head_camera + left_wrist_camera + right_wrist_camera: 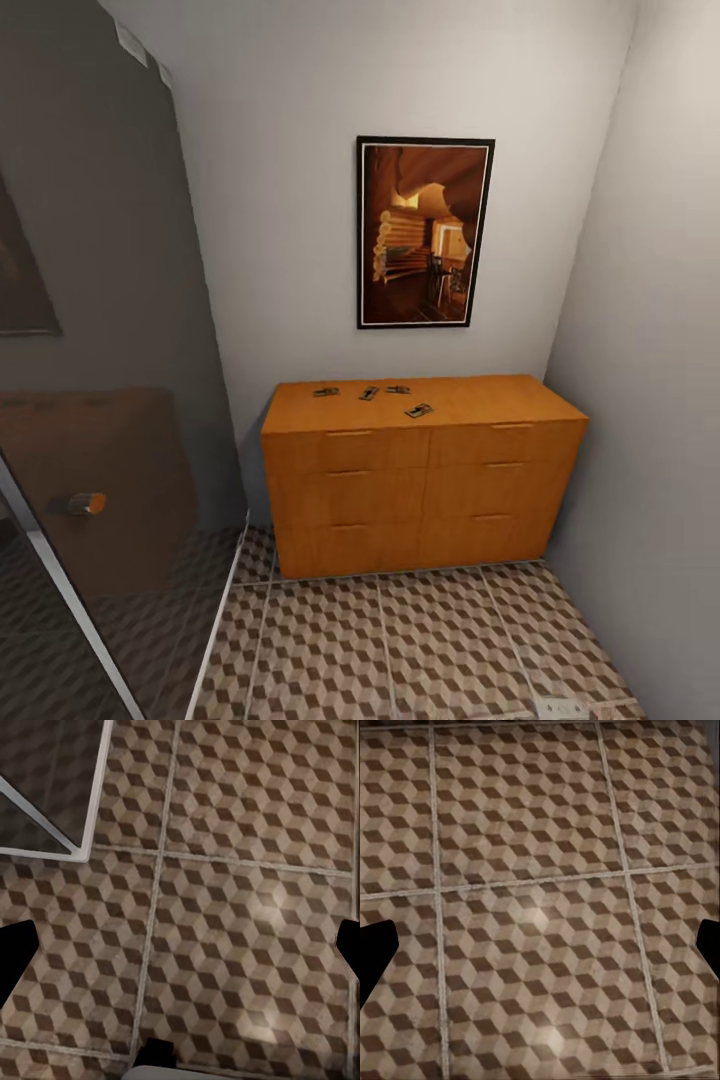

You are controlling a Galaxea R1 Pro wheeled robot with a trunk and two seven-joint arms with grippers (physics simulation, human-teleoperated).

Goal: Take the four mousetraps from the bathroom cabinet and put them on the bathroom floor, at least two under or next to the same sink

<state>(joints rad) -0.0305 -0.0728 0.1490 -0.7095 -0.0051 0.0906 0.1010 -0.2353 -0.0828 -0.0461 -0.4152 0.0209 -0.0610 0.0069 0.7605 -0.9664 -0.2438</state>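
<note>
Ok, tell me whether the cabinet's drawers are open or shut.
Shut. In the head view every drawer front of the cabinet sits flush with the others, none pulled out. The mousetraps lie on its flat top.

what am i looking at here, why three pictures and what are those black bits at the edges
These are a simulator's renders from one wheeled robot with two arms. The big picture comes from a camera on its head, looking forward and down at an orange-brown wooden cabinet with drawer fronts, standing under a framed picture on the wall. On the cabinet's flat top lie four tiny dark-brown mousetraps, which the robot is meant to move to the floor. A tinted glass panel stands at the left.

The other two pictures come from cameras near each arm's gripper, both pointing down at the brown-and-beige cube-pattern tiled floor. The black bits at the edges are the fingertips of the left gripper and the right gripper. Both are spread wide, holding nothing.
</note>
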